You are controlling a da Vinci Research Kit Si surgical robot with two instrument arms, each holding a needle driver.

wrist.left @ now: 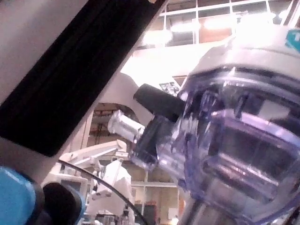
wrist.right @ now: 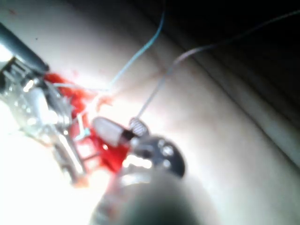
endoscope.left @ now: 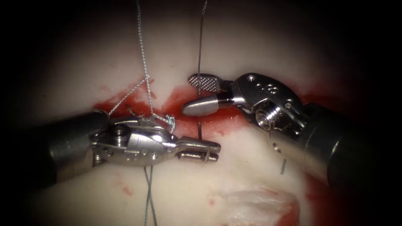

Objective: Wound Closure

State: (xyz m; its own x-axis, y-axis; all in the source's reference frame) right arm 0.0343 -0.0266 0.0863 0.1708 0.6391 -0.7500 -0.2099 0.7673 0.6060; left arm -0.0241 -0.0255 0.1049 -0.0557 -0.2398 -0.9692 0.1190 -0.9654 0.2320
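The left arm's steel needle driver [endoscope.left: 207,150] lies just below the red, wet cut [endoscope.left: 197,115] in the pale pork tissue [endoscope.left: 251,50], jaws nearly together. The right arm's driver [endoscope.left: 200,94] has jaws apart, a dark thread [endoscope.left: 200,50] crossing its upper jaw. I cannot make out the curved needle. A braided grey thread [endoscope.left: 144,67] ends in a knot [endoscope.left: 169,121] at the cut.

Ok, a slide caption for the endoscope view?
Left claw nearly shut, near the red cut; right claw open, the dark thread running between its jaws, holding nothing.
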